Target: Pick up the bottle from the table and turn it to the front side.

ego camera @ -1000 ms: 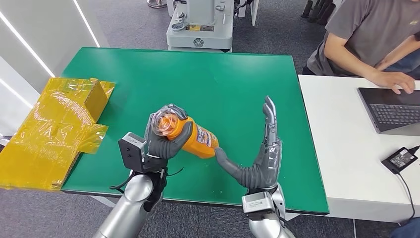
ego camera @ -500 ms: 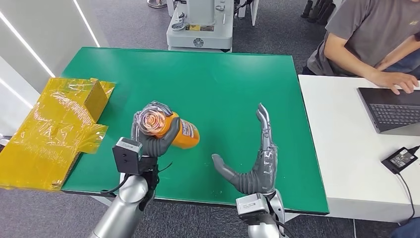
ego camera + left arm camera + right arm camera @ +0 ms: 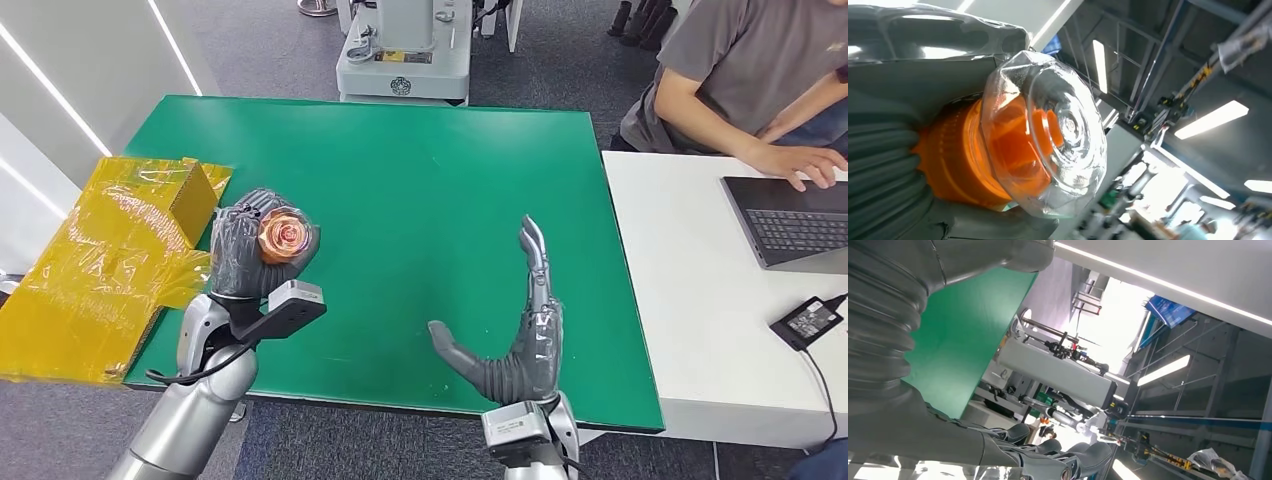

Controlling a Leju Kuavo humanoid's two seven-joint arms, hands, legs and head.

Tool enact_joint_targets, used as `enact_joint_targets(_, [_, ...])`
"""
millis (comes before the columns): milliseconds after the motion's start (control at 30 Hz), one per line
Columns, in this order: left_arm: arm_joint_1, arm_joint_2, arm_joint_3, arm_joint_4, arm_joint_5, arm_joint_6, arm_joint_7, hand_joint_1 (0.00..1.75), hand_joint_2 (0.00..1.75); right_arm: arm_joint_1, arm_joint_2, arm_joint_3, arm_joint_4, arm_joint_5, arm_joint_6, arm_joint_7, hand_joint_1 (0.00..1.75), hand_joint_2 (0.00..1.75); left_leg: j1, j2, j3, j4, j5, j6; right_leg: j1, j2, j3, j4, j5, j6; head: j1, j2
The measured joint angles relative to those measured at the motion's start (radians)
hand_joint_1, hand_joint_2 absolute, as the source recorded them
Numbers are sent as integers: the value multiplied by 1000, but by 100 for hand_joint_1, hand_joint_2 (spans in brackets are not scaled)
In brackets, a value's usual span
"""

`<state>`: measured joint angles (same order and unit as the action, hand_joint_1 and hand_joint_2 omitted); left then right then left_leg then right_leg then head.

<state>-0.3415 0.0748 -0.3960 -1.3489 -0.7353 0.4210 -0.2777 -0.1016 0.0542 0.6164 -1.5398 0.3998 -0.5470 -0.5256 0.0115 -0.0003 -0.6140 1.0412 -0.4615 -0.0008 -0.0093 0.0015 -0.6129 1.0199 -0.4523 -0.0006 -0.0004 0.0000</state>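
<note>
My left hand (image 3: 245, 250) grips the orange bottle (image 3: 283, 236) above the left edge of the green table (image 3: 430, 200). The bottle's clear round cap points up toward the head camera, and the fingers hide most of its body. The left wrist view looks along the orange bottle (image 3: 998, 150) at its clear faceted cap, with my left hand (image 3: 893, 165) wrapped around it. My right hand (image 3: 520, 330) stands open near the table's front edge, fingers straight and thumb spread toward the left, holding nothing. The right hand (image 3: 908, 340) sits beside the green surface in the right wrist view.
Yellow wrapped packaging (image 3: 110, 260) lies off the table's left side, close to my left hand. A white desk (image 3: 700, 300) on the right holds a laptop (image 3: 790, 215) and a power adapter (image 3: 810, 320). A seated person (image 3: 740, 80) types there. A grey machine base (image 3: 405, 50) stands beyond the table.
My left hand has carried the bottle leftward, away from the right hand, and turned it so the cap faces up. The right hand has drawn back slightly toward the front edge.
</note>
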Motion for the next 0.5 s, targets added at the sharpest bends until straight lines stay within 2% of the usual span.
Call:
enact_joint_targets(133, [-33, 46, -1, 64, -98, -14, 23, 175, 175, 13, 0, -3, -16, 11, 5, 5, 0, 175, 0, 0, 0, 0, 0, 0, 0, 0, 0, 0, 0, 0, 0, 0])
enact_joint_targets(300, [-71, 76, -5, 121, -166, -28, 61, 175, 175, 21, 0, -8, -29, 14, 9, 8, 0, 175, 0, 0, 0, 0, 0, 0, 0, 0, 0, 0, 0, 0, 0, 0])
enact_joint_targets(400, [-126, 86, -18, 201, -256, -44, 96, 175, 175, 26, 0, -17, -40, 15, 10, 11, 0, 175, 0, 0, 0, 0, 0, 0, 0, 0, 0, 0, 0, 0, 0, 0])
enact_joint_targets(500, [-203, 91, -34, 326, -318, -57, 84, 175, 175, 34, 0, -22, -49, 16, 9, 10, 0, 175, 0, 0, 0, 0, 1, -1, 0, 0, 0, 0, 1, -1, 0, 0])
